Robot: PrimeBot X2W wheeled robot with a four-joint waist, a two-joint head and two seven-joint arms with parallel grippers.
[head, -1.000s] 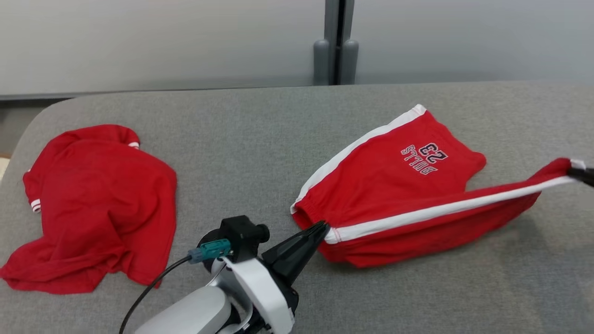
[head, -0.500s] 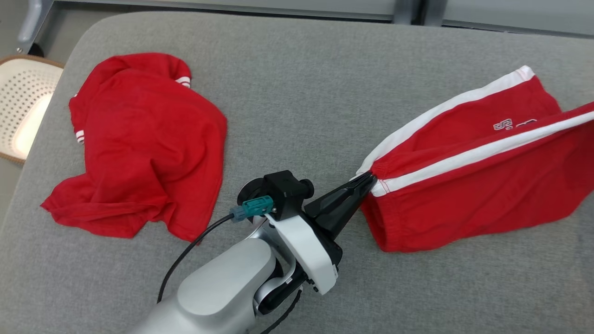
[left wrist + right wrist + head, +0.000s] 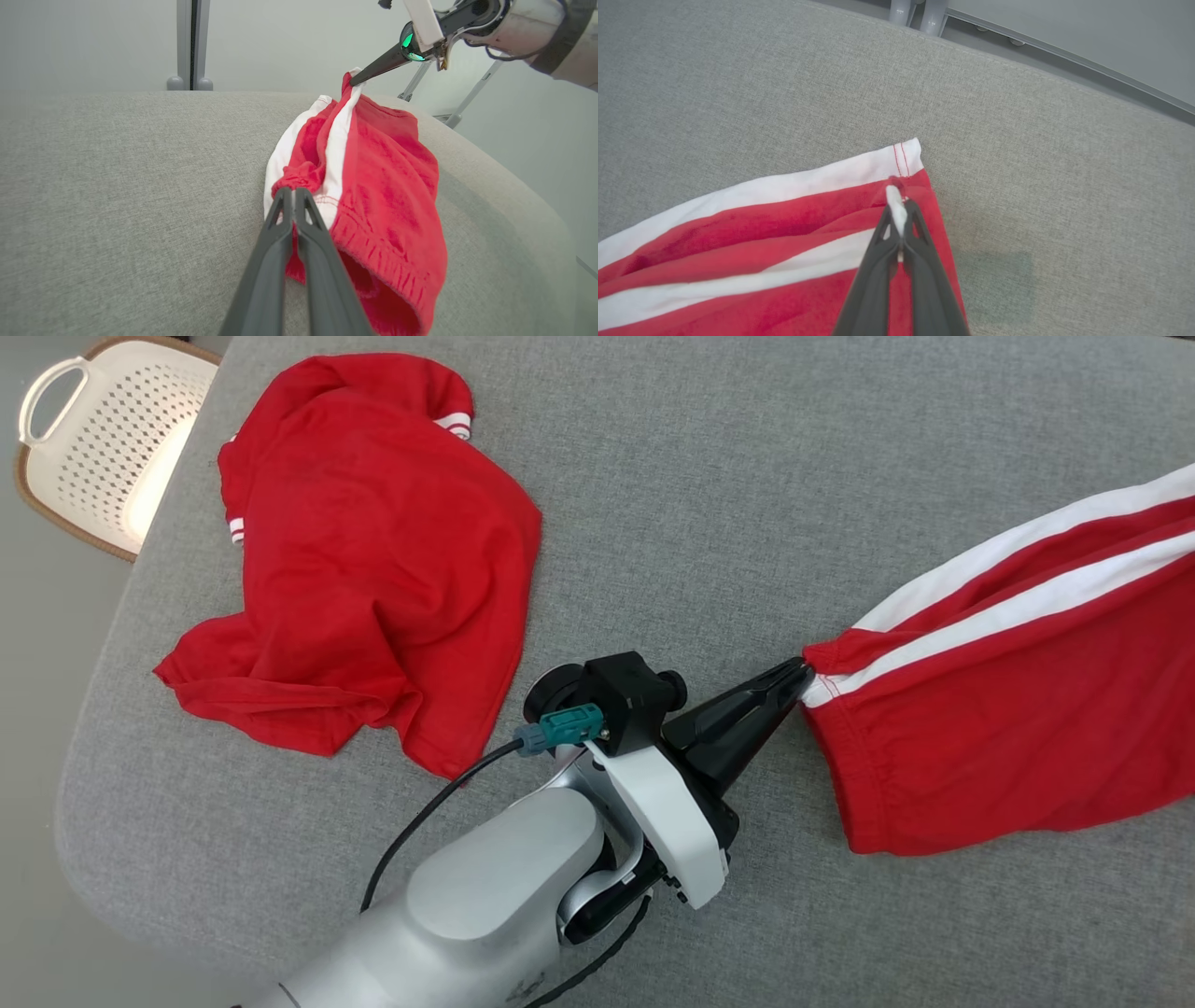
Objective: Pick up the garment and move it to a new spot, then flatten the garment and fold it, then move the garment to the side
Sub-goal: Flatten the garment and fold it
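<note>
Head view: the left pincer (image 3: 801, 670) pinches the gathered waistband of soft red, white-striped shorts (image 3: 1008, 709) stretching right of its tips over the woven grey counter (image 3: 747, 476), with a crumpled red shirt (image 3: 373, 569) and a perforated basket (image 3: 103, 439) to its left; left wrist view: the right pincer (image 3: 355, 83) nips the far hem; right wrist view: its tips squeeze white trim.

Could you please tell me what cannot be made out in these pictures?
Head view: the shorts run off the right edge, hiding their far end.
Head view: the crumpled shirt folds over itself, so its shape is unclear.
Head view: the basket is cut by the top edge.
Left wrist view: the left gripper covers the pinched waistband.
</note>
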